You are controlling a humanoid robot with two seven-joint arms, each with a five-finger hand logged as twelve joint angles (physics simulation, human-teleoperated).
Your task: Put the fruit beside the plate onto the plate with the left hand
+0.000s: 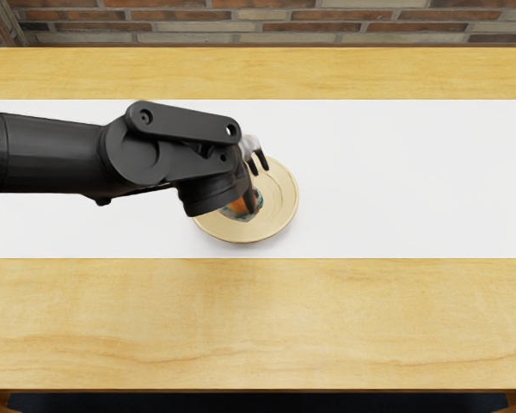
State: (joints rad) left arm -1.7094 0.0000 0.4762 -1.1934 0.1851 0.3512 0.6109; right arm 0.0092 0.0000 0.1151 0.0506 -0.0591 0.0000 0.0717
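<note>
A brick wall runs behind a wooden table point(258, 318) with a white runner point(413, 181) laid across it, and the left arm reaches in over that cloth. The left hand point(249, 172) hangs above the tan plate point(285, 200), whose rim curves out to the hand's right and just beneath it. Only a sliver of the orange fruit point(238, 207) shows directly under the hand, over the plate's left part. The bulky wrist hides the grip, so whether the hand is clamped on the fruit or already slack cannot be told (nor whether the fruit touches the plate). The main risk is probably a release from too high: a round fruit could roll over the shallow rim onto the runner. A sideways pull-away could also drag the fruit or shove the plate, which looks light enough to slide on the cloth.
</note>
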